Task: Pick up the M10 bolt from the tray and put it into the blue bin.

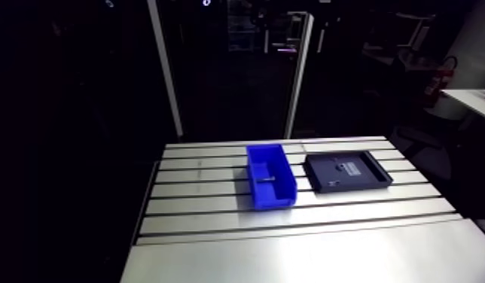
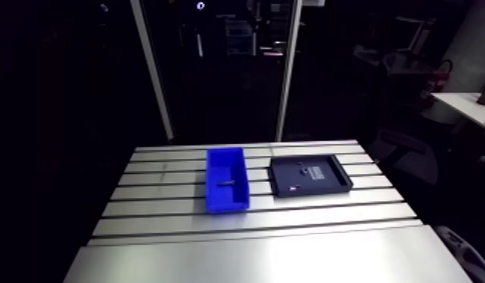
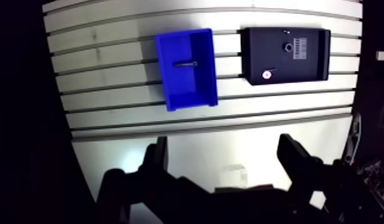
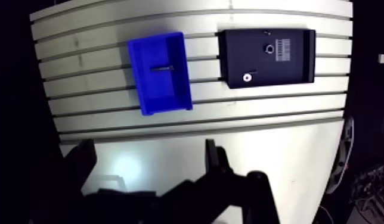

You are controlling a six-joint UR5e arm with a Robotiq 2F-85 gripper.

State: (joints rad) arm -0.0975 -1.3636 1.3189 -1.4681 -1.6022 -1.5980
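Slotted aluminium worktop fills the wrist view, its nearest strip plain and brightly lit. Over that plain strip hangs the hand, spread wide: its two dark fingers stand well apart with only bare metal showing between them. It grips nothing and touches none of the things on the worktop.

Ahead of the hand, past the first few slots, sits the blue bin, its long side running away from the hand. The bolt lies flat on the bin's floor, crosswise to that long side and slightly beyond the middle, clear of the walls.

Beside the bin, with a strip of worktop between them, is the shallow black tray; in the arm view it lies to the bin's right. Its far edge is about level with the bin's. On the tray's floor rest a small pale round piece with a reddish centre, a small dark ring farther off, and just beside the ring a white striped label.
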